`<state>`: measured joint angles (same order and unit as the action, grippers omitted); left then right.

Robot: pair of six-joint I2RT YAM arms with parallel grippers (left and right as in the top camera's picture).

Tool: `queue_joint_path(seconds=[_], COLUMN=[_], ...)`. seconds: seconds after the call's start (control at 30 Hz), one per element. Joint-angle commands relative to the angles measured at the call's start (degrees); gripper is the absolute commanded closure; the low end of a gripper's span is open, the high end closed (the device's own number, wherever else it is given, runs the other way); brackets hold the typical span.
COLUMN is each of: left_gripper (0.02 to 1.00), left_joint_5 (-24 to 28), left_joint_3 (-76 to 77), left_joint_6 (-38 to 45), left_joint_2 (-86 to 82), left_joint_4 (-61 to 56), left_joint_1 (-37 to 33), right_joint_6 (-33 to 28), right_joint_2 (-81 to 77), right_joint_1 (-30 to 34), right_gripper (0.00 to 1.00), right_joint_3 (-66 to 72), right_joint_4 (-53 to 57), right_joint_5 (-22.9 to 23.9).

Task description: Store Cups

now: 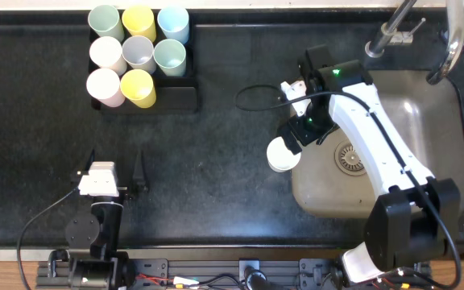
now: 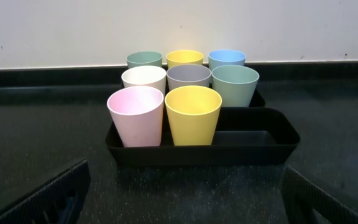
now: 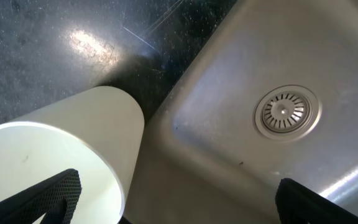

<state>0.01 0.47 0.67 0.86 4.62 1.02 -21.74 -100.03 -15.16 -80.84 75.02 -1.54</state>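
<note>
Fetching a loose cup from the sink side looks to be the step in hand. The white cup [image 1: 279,155] sits mouth-up at the edge of the counter [image 1: 216,201], just beside the rim of the sink [image 1: 409,105]. The right gripper [image 3: 179,183] hangs directly over it. Its fingers are spread wide, one over the cup's open mouth and the other far out over the basin near the drain [image 3: 284,112], so nothing is clamped. Whether the cup rests on the counter or hangs on that one finger cannot be told. Well apart, at the far left of the counter, the black tray [image 1: 185,98] holds eight cups packed upright. The nearest row has a pink cup [image 2: 135,115] and a yellow cup [image 2: 192,112] side by side, with a bare slot beside the yellow one. The left gripper [image 1: 114,169] rests near its base facing the tray, fingers parted and holding nothing. The task seems almost done, with one cup outside the tray. The next move calls for closing the right fingers on the cup's wall, one inside and one outside. The cup then has to be lifted clear of the sink lip, carried across the counter and lowered upright into the bare slot without knocking the yellow cup. A thin wall held near the rim could slip or tilt, so the grip should be firm.
</note>
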Motion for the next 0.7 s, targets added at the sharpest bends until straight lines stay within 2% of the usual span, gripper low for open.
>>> queue_joint_path(seconds=[0.03,0.23,0.27,0.3,0.33,0.37,0.53,0.7], left_gripper=[0.018,0.02,0.018,0.018,0.02,0.018,0.02,0.018], left_joint_5=[0.52,0.52,0.55,0.52,0.52,0.52,0.52,0.55], left_joint_3=[-0.02,-0.02,-0.02,-0.02,-0.02,-0.02,-0.02,-0.02], left_joint_6=[1.27,1.27,1.27,1.27,1.27,1.27,1.27,1.27], left_joint_2=[-0.48,-0.48,-0.48,-0.48,-0.48,-0.48,-0.48,-0.48], left_joint_4=[0.22,0.22,0.22,0.22,0.22,0.22,0.22,0.22], left_joint_1=[-0.15,-0.15,-0.15,-0.15,-0.15,-0.15,-0.15,-0.15], right_joint_6=[-1.62,-2.6,-2.73,-2.71,-2.71,-2.71,-2.54,0.42], right_joint_2=[-1.77,-3.37,-3.37,-3.37,-3.37,-3.37,-3.37,-3.34], right_joint_1=[-0.22,-0.26,-0.26,-0.28,-0.35,-0.52,-2.99,-7.13], right_gripper=[0.005,0.001,0.073,0.336,0.741,0.958,0.956,0.958], right_joint_3=[-1.38,-1.38,-1.38,-1.38,-1.38,-1.38,-1.4,-5.79], right_joint_4=[0.0,-0.11,-0.22,-0.26,-0.26,-0.22,0.37,3.5], right_joint_5=[-1.86,-3.41,-3.56,-3.61,-3.85,-4.52,-9.51,-9.33])
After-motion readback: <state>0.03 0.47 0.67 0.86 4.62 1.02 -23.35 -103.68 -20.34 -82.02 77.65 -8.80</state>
